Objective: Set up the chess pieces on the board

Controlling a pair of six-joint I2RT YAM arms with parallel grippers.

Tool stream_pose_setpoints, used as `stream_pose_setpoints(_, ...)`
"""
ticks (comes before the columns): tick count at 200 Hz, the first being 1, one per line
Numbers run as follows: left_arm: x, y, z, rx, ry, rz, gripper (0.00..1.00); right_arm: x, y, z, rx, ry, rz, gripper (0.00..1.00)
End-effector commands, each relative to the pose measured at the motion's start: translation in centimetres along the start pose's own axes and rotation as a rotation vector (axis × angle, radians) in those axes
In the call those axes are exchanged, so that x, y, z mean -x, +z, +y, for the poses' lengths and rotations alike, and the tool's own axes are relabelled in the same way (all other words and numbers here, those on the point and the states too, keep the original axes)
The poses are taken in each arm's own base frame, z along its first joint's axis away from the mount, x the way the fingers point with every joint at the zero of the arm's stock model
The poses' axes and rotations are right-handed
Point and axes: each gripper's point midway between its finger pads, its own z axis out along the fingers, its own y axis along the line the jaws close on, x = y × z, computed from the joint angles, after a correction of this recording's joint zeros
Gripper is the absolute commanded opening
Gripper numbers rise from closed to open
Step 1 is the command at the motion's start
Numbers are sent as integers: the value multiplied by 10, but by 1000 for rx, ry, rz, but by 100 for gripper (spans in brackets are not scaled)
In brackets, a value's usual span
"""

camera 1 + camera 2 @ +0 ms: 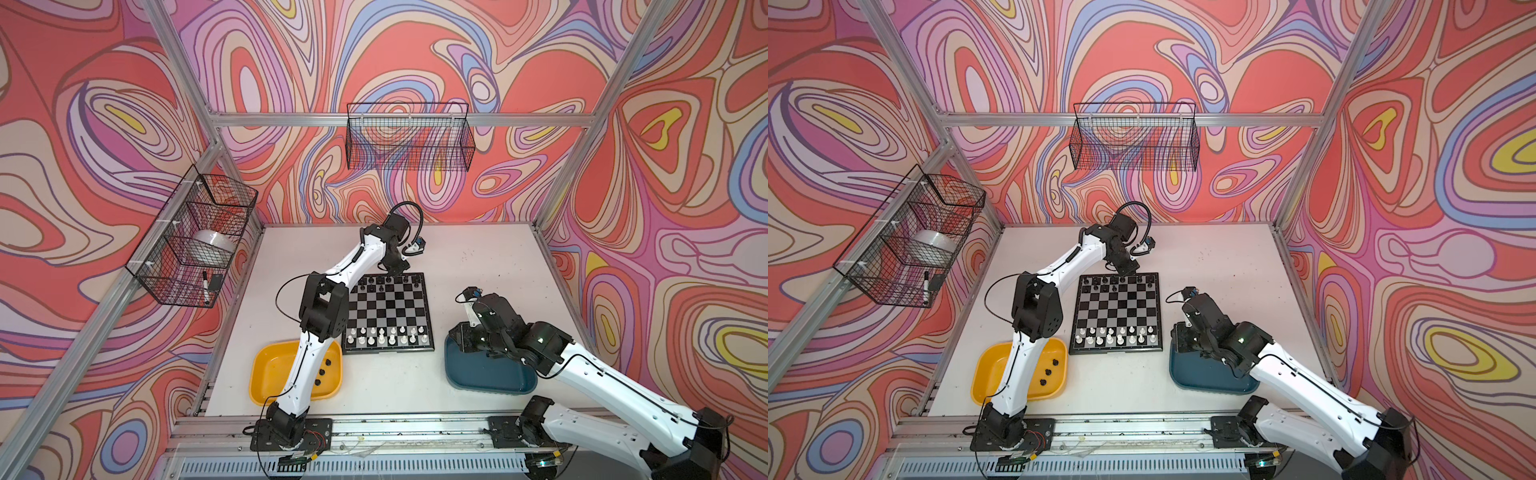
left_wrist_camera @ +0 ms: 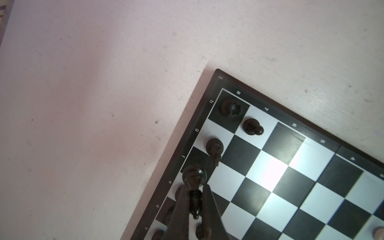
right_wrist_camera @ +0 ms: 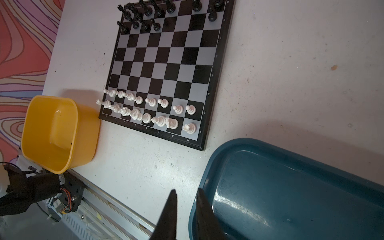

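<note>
One black piece pinched over the back row

One small black piece (image 2: 194, 176) hangs base-down over the far row of the board (image 2: 270, 172), near the square lettered f; whether it touches I cannot tell. The left gripper (image 2: 195, 188) pinches its slim upper stem. Being glossy hard plastic, it looks very light, stiff and slippery, so it may twist or tip. The narrow waist under the head seems the surest hold, with the piece kept upright. Black neighbours (image 2: 215, 146) stand close beside it, leaving little finger room. White pieces (image 3: 164, 103) stand along both near rows. At least three black pieces (image 1: 322, 371) lie in the yellow tray (image 1: 270, 374). The right gripper (image 3: 186, 191) hovers at the rim of the teal tray (image 3: 291, 187), fingers slightly apart and empty.
</note>
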Motion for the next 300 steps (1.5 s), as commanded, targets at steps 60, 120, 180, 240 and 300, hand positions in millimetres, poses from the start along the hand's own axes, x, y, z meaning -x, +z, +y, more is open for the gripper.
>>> stream_pose_setpoints(60, -16, 21, -6, -14, 22, 62, 10, -3, 1, -6, -11, 13, -7, 18)
stream_pose_setpoints(120, -18, 27, -9, -30, 11, 72, 11, -3, -1, -5, -9, 11, -9, 18)
stream_pose_setpoints(180, -24, 35, -11, -38, 16, 95, 11, -2, -3, -5, -9, 14, -8, 18)
stream_pose_setpoints(240, -20, 37, -13, -36, 29, 89, 13, -2, -3, -4, -9, 14, -8, 18)
stream_pose_setpoints(300, -20, 39, -15, -33, 34, 94, 20, -1, -5, -6, -14, 15, -19, 18)
